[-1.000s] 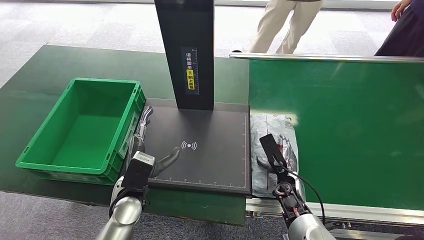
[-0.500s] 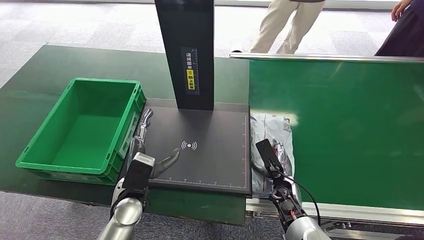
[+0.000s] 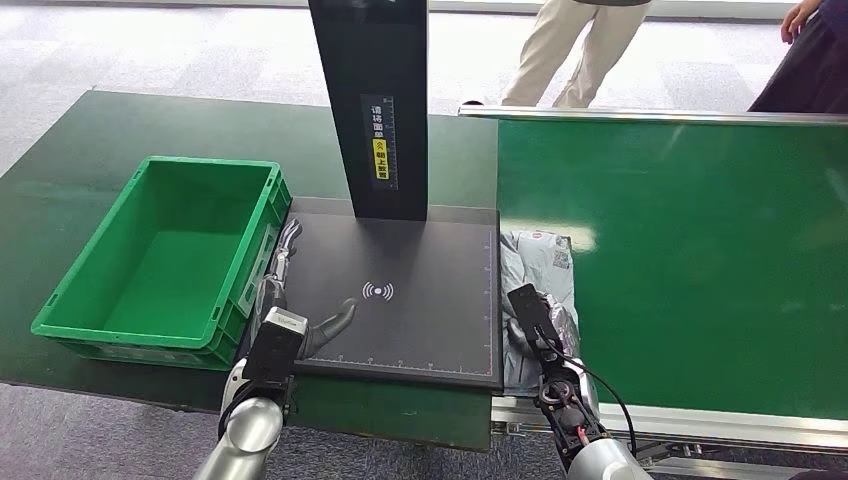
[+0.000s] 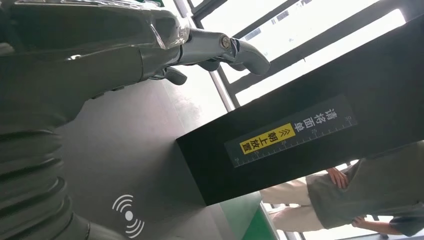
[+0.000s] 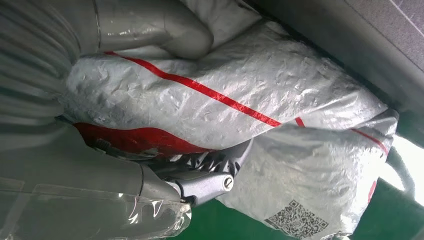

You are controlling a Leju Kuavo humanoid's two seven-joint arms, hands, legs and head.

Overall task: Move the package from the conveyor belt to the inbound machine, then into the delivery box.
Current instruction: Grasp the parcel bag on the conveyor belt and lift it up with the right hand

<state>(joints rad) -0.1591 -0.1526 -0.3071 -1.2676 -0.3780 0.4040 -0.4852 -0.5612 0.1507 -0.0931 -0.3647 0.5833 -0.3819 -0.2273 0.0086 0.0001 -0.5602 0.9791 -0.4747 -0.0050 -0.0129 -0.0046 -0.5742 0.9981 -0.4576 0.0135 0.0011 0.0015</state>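
The grey plastic package [image 3: 537, 262] with red stripes lies on the green conveyor belt [image 3: 700, 250], right against the edge of the black inbound machine plate [image 3: 430, 310]. My right hand [image 3: 533, 322] grips its near end. In the right wrist view the thumb [image 5: 165, 30] presses on one side of the package [image 5: 240, 115] and the darker fingers [image 5: 200, 182] curl under the other. My left hand [image 3: 290, 290] rests open on the plate's left side, fingers [image 4: 210, 45] stretched out, thumb near the scan symbol [image 3: 377, 291]. The green delivery box [image 3: 90, 290] stands left of the plate.
The machine's black pillar [image 3: 370, 100] rises at the back of the plate, bearing a yellow label [image 4: 270, 137]. A person's legs [image 3: 570, 50] stand behind the conveyor, another person [image 3: 810, 50] at the far right. The conveyor's metal rail [image 3: 700, 425] runs along the near edge.
My right hand has drawn back toward the near edge while closing on the package, which has bunched up and shifted with it. The left hand has stayed put.
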